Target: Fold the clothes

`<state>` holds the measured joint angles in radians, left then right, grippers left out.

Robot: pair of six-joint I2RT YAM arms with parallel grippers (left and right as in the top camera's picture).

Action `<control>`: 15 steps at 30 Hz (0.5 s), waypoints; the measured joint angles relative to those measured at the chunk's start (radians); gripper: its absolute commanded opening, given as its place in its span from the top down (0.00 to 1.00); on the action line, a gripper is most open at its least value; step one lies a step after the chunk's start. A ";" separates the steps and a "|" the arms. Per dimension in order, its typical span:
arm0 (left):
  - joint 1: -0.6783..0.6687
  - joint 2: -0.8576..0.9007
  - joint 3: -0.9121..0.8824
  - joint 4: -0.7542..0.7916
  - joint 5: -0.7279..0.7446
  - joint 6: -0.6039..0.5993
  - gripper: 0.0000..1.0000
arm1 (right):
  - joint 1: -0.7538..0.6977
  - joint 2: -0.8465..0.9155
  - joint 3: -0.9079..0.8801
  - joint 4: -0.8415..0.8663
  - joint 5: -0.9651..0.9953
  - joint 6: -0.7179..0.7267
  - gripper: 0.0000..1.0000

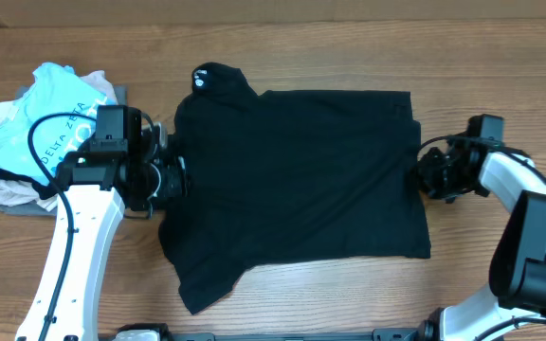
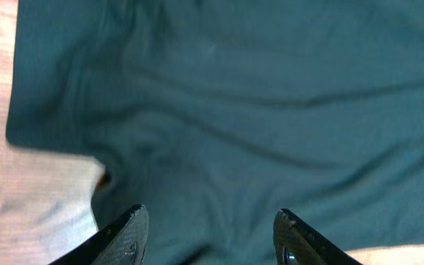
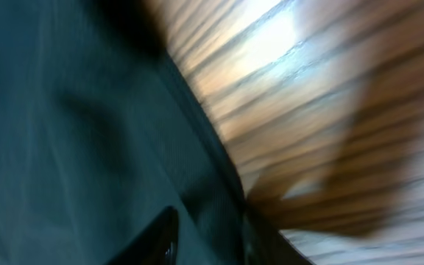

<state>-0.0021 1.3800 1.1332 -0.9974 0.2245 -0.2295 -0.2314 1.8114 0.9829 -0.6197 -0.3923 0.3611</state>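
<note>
The black short-sleeved shirt (image 1: 292, 180) lies spread flat in the middle of the wooden table, one sleeve with small white print at the back left. My left gripper (image 1: 176, 177) is at the shirt's left edge. In the left wrist view its fingers (image 2: 210, 219) are open over the wrinkled fabric (image 2: 256, 110) and hold nothing. My right gripper (image 1: 421, 176) is at the shirt's right edge. In the blurred right wrist view its fingers (image 3: 208, 224) stand a little apart, straddling the shirt's hem (image 3: 65, 110).
A light-blue shirt with white lettering (image 1: 45, 114) lies crumpled at the far left on top of white and grey garments (image 1: 3, 189). Bare wooden table (image 1: 500, 76) surrounds the black shirt.
</note>
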 measured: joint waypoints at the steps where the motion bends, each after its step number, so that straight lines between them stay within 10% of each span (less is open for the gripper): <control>1: 0.000 0.010 0.000 0.014 0.000 0.002 0.43 | 0.007 0.000 -0.003 0.000 -0.001 -0.002 0.87; 15: 0.000 0.276 0.001 0.195 0.010 0.080 0.48 | -0.137 0.000 0.139 -0.198 0.134 0.018 0.94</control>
<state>-0.0021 1.6562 1.1343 -0.8021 0.2340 -0.1490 -0.3679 1.8111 1.1217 -0.8173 -0.2584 0.3786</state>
